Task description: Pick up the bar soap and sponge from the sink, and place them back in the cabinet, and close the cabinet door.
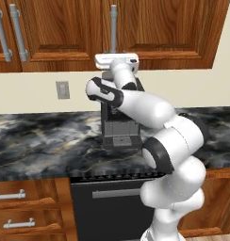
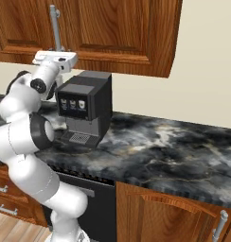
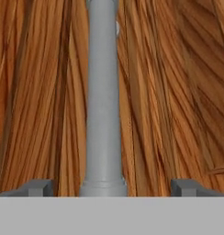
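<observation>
The cabinet door (image 1: 168,28) (image 2: 112,28) is a wide reddish-brown panel lying flush with its neighbours. Its long vertical silver handle (image 1: 113,26) (image 2: 54,26) (image 3: 103,92) runs down the door's left side. My gripper (image 1: 115,55) (image 2: 57,53) (image 3: 111,187) is raised to the lower end of that handle. It is open, with one grey fingertip (image 3: 40,187) on each side of the bar and gaps between. The wood of the door fills the hand view behind the bar. The bar soap, the sponge and the sink are out of view.
A black coffee machine (image 1: 119,129) (image 2: 84,106) stands on the dark marble counter (image 1: 36,146) (image 2: 174,151) right under my arm. Neighbouring doors with paired handles (image 1: 15,33) hang to the left. A wall outlet (image 1: 62,89) and low drawers (image 1: 22,209) are also there.
</observation>
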Robot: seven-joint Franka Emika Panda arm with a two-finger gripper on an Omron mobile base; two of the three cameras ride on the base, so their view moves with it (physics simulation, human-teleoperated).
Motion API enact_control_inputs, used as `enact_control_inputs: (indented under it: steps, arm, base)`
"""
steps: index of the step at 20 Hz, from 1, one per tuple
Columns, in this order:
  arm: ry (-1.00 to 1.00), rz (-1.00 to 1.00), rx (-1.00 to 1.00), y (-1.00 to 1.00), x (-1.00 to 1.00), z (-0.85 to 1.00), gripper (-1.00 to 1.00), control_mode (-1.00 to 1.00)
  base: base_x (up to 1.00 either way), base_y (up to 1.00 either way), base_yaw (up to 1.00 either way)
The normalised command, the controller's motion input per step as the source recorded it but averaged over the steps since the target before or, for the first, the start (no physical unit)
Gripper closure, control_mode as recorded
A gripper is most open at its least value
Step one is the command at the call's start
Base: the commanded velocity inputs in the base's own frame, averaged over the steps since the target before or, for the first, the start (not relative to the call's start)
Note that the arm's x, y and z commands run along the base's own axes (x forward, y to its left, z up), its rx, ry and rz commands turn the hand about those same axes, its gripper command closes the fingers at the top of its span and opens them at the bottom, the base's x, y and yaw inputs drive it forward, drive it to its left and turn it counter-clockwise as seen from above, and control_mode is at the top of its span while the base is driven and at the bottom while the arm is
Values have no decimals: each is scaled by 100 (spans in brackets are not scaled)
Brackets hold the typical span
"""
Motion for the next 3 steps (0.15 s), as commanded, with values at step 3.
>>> enact_control_inputs:
  steps: [3]
  arm:
    - [0,0,0,0,21,0,-100,-100]
  base:
    - [0,0,0]
